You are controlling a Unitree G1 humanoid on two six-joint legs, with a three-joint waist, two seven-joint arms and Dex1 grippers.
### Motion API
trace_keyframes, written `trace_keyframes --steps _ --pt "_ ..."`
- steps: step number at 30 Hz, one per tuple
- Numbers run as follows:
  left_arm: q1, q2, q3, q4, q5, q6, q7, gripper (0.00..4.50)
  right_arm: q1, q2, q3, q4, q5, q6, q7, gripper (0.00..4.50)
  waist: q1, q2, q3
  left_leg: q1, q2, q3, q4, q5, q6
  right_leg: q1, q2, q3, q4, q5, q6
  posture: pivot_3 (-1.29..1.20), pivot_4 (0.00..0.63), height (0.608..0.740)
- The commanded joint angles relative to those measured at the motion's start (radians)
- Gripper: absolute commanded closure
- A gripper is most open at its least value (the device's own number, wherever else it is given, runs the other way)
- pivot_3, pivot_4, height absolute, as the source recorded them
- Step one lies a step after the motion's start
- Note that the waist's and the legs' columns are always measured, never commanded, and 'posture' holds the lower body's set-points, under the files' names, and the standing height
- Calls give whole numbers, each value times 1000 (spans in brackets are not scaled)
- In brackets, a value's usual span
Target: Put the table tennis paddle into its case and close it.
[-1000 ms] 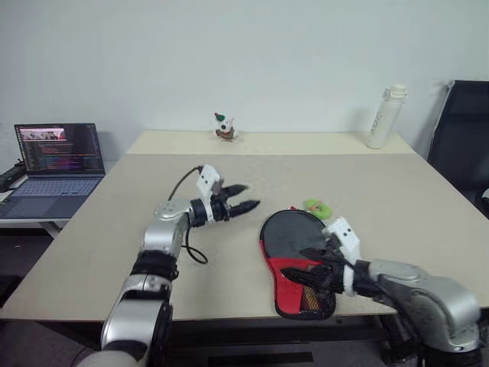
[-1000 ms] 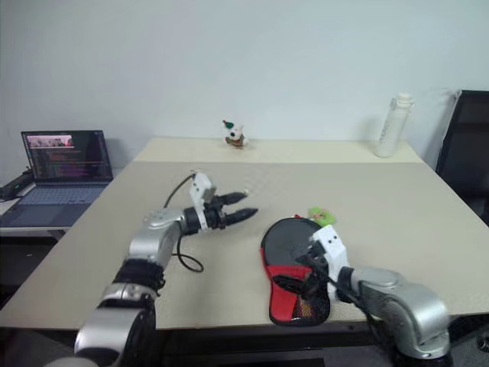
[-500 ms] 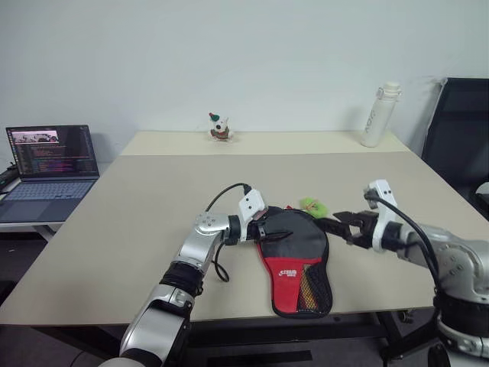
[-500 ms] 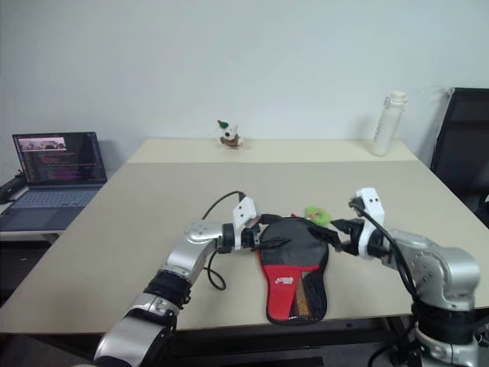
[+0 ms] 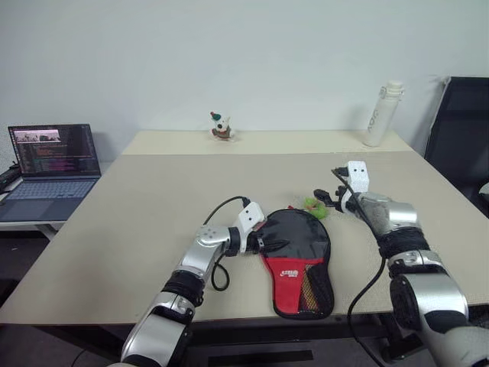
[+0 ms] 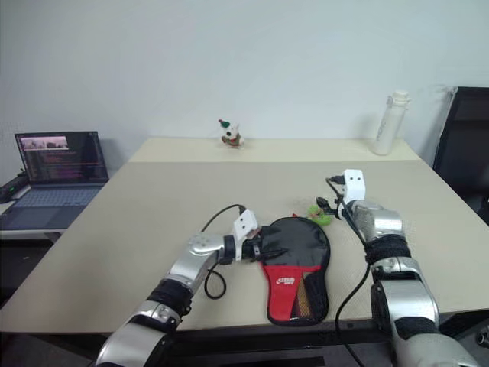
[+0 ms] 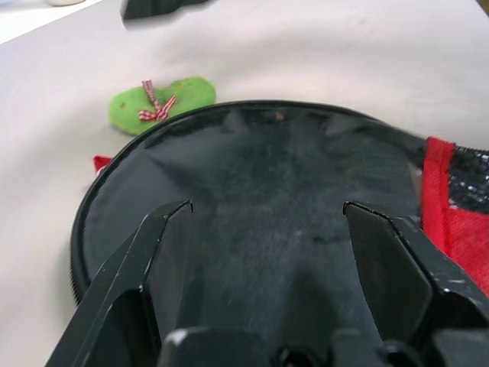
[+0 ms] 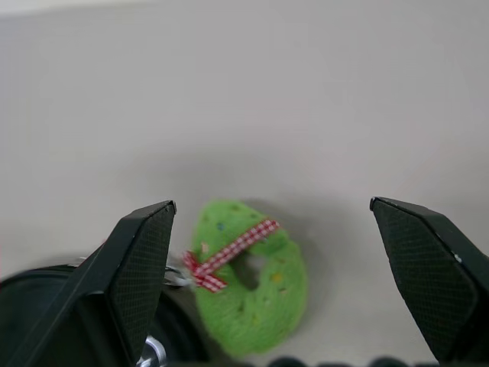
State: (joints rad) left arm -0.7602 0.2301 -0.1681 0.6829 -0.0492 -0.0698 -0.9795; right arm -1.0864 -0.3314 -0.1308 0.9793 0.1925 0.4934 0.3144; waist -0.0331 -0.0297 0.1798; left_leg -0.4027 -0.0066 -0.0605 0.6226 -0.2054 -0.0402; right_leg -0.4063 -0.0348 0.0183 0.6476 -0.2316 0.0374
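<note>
1. Head views: the black and red paddle-shaped fabric case [image 5: 298,260] lies flat near the table's [image 5: 114,222] near edge, the paddle apparently inside. A white logo is unreadable.
2. Left wrist view: the left gripper [image 7: 267,210], spread, holds nothing; pushing may slide the case.
3. Right wrist view: the right gripper [image 8: 271,206], spread, straddles the green ring-shaped zip-pull tag [image 8: 248,275]; it may slip out.

My left gripper [image 5: 269,245] sits low and nearly level, pointing across toward my right side, its two black fingers [image 7: 145,260] spread wide. My right gripper [image 5: 327,200] reaches forward and slightly down from a bent arm, fingers [image 8: 141,260] parted wide with nothing between them.
</note>
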Motion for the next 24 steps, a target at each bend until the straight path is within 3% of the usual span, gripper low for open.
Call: trace_keyframes --steps 1,8,21,24 --pt "6 2 2 -73 -5 7 11 1070 -66 18 7 142 -50 -141 -31 0 0 1 0 0 0 0 0 0 0 0 0 0 0 0 0 0 150 740" --pt "35 21 2 -129 -3 35 27 1070 -72 68 25 283 -121 -221 -42 0 -2 1 1 1 0 0 0 0 0 0 0 0 1 0 0 0 150 740" --pt "-53 -46 -17 -14 -16 -19 -33 1037 -66 88 23 301 -147 -214 -37 4270 0 1 1 1 0 0 1 0 0 1 0 0 2 0 0 0 150 740" --pt "-71 -62 -24 42 -7 -30 -58 1037 -65 90 23 300 -148 -212 -39 4465 -2 1 1 1 0 0 1 0 0 1 0 0 2 0 0 0 150 740"
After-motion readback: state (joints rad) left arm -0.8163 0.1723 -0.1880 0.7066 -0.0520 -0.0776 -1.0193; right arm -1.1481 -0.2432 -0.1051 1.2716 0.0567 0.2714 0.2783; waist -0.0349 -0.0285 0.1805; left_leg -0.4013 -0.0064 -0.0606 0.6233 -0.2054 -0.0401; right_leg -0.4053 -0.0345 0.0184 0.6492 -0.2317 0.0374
